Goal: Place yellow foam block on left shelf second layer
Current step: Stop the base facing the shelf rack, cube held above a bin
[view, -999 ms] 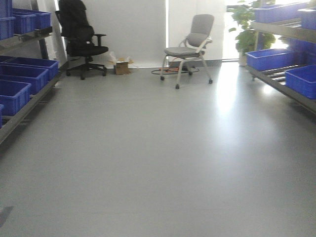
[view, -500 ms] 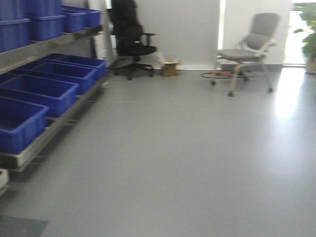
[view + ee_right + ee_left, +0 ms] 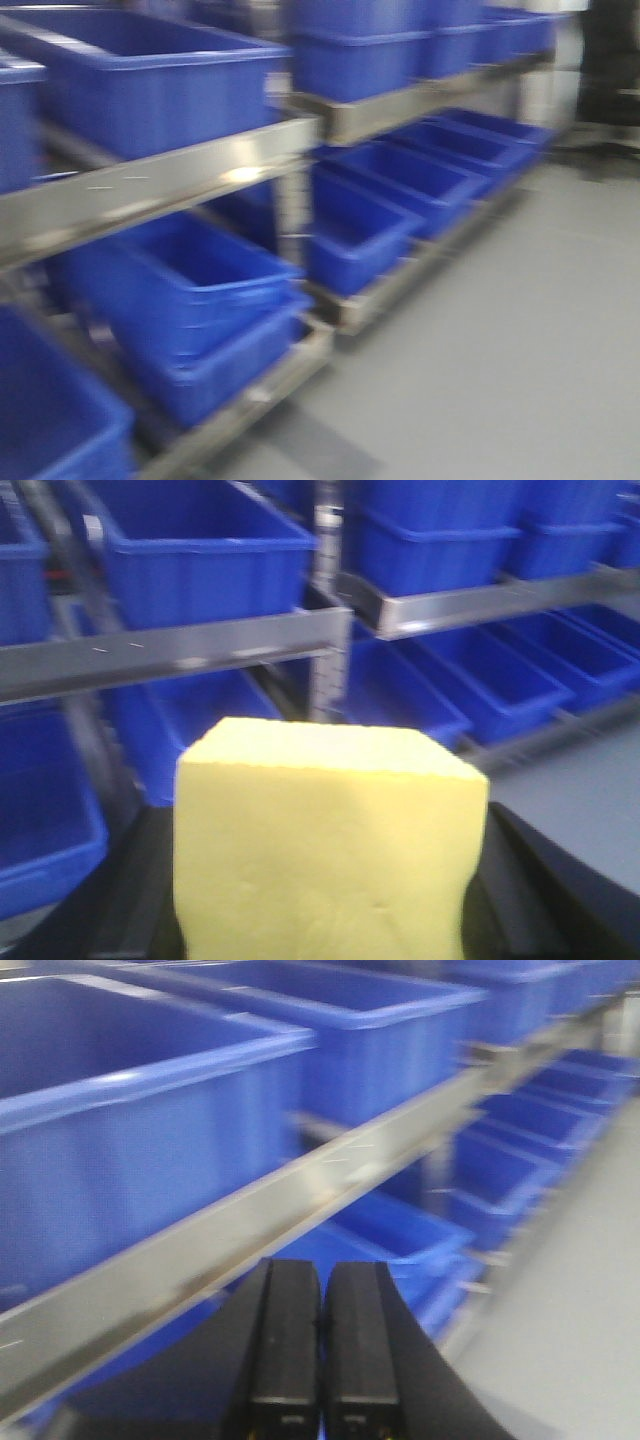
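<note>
The yellow foam block (image 3: 325, 840) fills the lower middle of the right wrist view, held between the dark fingers (image 3: 525, 880) of my right gripper (image 3: 325, 910), which is shut on it. It faces the left shelf (image 3: 200, 650) with its blue bins. My left gripper (image 3: 322, 1360) is shut and empty, its black fingers pressed together below the metal rail (image 3: 300, 1200) of the shelf. In the front view the shelf rail (image 3: 180, 180) runs across the left, with blue bins (image 3: 150, 90) on the upper layer and more bins (image 3: 190, 290) below. Neither gripper shows in the front view.
A second shelf section (image 3: 400, 110) with several blue bins continues to the right. Grey floor (image 3: 520, 330) lies to the right of the shelves. A dark chair (image 3: 610, 60) stands blurred at the far right back.
The front view has swung left: the open floor and chairs gave way to the left shelf, which now fills the frame at close range and is blurred.
</note>
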Tool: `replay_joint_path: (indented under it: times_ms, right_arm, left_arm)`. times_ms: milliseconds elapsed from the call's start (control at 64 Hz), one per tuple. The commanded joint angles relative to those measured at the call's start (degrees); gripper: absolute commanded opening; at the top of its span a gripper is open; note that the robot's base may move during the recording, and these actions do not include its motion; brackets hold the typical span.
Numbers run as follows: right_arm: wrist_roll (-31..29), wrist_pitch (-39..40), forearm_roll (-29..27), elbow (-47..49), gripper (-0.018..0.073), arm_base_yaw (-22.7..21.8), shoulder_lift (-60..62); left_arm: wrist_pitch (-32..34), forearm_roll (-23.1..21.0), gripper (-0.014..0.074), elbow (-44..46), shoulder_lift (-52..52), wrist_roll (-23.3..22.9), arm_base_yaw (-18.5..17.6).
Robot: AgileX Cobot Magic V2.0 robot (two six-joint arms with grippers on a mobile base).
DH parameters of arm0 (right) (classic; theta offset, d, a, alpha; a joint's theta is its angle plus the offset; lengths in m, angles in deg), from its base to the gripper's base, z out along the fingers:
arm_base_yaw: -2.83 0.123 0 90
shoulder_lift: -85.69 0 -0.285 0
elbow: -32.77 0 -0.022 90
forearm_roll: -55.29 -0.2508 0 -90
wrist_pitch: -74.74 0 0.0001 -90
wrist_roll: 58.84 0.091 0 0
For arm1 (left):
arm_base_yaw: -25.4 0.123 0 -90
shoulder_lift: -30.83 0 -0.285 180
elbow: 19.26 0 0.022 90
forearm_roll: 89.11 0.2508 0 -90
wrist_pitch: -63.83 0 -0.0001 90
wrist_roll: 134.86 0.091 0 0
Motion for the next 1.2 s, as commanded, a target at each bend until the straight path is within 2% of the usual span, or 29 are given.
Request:
replay_joint_path:
  times_ms: [0, 1187]
  right_arm:
    - [-0.3, 5.1, 0.4, 1.8, 0.0236, -0.3, -0.7]
    - [-0.3, 5.1, 0.4, 1.8, 0.0236, -0.3, -0.7]
  left_arm:
    - [5.0, -0.2, 0.0137, -1.5, -0.8, -0.2, -0.2]
    - [5.0, -0.2, 0.0137, -1.5, -0.8, -0.2, -0.2]
